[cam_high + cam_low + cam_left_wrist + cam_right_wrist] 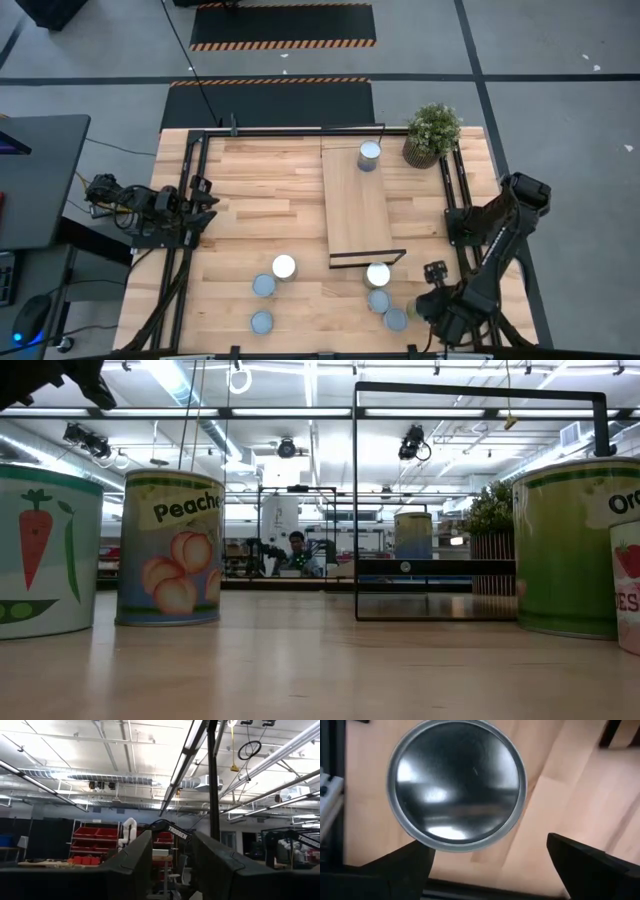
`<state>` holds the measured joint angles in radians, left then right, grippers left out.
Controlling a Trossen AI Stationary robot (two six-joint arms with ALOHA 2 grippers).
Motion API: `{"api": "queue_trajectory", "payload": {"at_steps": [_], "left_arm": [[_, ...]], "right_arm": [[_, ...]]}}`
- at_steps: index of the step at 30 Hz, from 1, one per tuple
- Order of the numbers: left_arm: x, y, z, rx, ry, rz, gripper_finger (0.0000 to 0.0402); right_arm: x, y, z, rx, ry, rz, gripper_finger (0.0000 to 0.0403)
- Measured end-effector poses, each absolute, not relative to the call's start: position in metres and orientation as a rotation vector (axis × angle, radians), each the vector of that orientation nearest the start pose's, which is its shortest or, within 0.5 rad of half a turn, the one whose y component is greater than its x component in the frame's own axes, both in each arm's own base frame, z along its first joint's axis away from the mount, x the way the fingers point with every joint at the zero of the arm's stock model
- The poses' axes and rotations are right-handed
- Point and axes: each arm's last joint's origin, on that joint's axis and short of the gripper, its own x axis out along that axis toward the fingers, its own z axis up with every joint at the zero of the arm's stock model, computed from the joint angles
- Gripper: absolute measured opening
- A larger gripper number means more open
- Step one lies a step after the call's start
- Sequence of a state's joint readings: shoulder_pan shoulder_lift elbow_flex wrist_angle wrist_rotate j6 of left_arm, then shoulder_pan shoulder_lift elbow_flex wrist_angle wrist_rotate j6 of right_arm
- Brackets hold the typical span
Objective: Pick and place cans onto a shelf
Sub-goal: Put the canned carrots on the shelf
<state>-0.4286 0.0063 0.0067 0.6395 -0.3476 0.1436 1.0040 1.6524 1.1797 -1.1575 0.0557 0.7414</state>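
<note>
High view: the shelf [357, 205] lies along the middle of the worktop [260, 190], with 1 can [370, 155] standing at its far end, just beside the plant [432, 133]. The other cans sit on the worktop near the front edge. 3 form a left group: a white-topped can [284, 266], a grey one [263, 286] touching it, and another [261, 322] nearer the edge. 4 more stand in a right group just off the shelf's near end: a white-topped one [378, 274], 2 grey ones [379, 300] and a greenish one.

The right gripper [425, 306] hangs low at the front right, just beside the greenish can of that group. In the right wrist view its jaws stand wide apart, and a silver can top [457, 785] lies beyond them, not between them. Nothing is held.

The left gripper [205, 203] waits at the left side of the worktop, well apart from the cans. Its wrist view looks out into the room, and the 2 fingers [131, 865] show a gap between them.

In the low view, a peach-labelled can [171, 548] and a carrot-labelled can [45, 550] stand on the left.
</note>
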Motion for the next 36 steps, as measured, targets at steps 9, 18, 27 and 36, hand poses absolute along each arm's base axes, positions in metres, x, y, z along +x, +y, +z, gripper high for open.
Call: {"api": "queue_trajectory", "payload": {"at_steps": [9, 18, 27, 36], "left_arm": [[0.074, -0.023, 0.222, -0.106, -0.594, -0.028, 0.0149], [0.074, -0.023, 0.222, -0.113, -0.594, -0.031, 0.0149], [0.074, -0.023, 0.222, -0.114, -0.593, -0.031, 0.0149], [0.075, -0.023, 0.221, -0.13, -0.586, -0.038, 0.0149]], "right_arm": [[0.163, 0.235, 0.212, -0.409, 1.504, 0.316, 0.0374], [0.175, 0.253, 0.184, -0.49, 1.478, 0.437, 0.0372], [0.18, 0.255, 0.179, -0.447, 1.516, 0.401, 0.0356], [0.182, 0.253, 0.179, -0.418, 1.513, 0.349, 0.0316]]}}
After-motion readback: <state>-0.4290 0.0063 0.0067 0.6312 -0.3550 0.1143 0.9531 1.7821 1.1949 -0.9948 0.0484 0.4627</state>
